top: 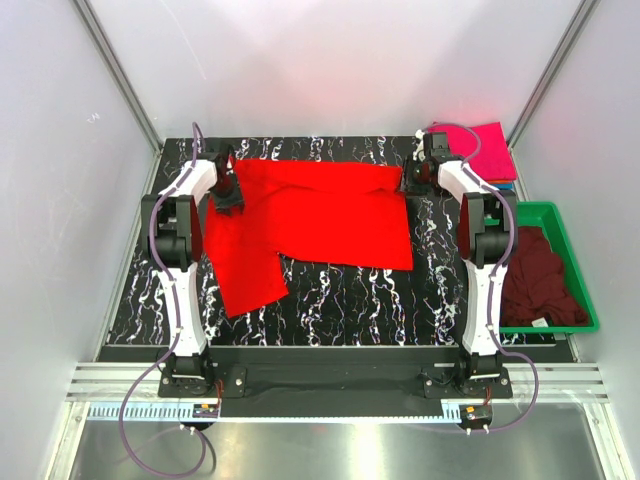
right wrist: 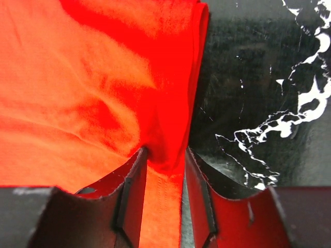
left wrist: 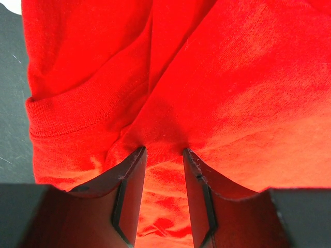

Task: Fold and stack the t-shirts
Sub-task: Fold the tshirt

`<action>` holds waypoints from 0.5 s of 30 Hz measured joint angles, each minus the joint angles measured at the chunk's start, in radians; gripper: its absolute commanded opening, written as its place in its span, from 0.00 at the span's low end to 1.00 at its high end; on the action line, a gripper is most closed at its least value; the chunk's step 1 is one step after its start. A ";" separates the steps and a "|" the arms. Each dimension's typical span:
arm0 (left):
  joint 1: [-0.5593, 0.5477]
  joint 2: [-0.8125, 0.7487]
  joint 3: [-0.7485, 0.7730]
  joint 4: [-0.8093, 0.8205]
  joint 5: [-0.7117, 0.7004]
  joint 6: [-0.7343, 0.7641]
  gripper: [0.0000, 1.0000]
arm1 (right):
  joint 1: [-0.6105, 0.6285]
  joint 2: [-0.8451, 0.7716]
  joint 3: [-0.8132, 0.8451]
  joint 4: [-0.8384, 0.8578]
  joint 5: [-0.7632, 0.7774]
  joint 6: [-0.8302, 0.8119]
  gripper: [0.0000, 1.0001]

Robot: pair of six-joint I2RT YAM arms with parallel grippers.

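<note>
The bright red t-shirt [top: 320,215] lies spread on the black marbled table, with one part hanging toward the front left. My left gripper [top: 230,200] sits at its far left edge, next to a sleeve hem [left wrist: 67,116], and is part open with red cloth [left wrist: 164,151] between its fingers. My right gripper [top: 413,180] sits at the shirt's far right edge and is part open around the folded red edge [right wrist: 165,151]. The magenta-pink t-shirt [top: 480,150] lies folded at the far right corner. The dark maroon t-shirt [top: 535,275] lies crumpled in the bin.
A green plastic bin [top: 590,300] stands at the table's right edge. Something blue [top: 505,186] shows under the pink shirt's near edge. White walls close in the left, far and right sides. Bare marbled tabletop [right wrist: 258,103] shows right of the red shirt.
</note>
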 measured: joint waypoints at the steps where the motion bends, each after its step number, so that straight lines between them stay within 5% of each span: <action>1: 0.000 0.002 0.004 -0.003 0.000 0.000 0.41 | 0.000 -0.003 -0.004 0.003 0.000 -0.016 0.43; 15: 0.001 0.010 0.017 -0.012 0.000 0.000 0.40 | 0.055 -0.038 -0.035 0.027 -0.024 -0.253 0.42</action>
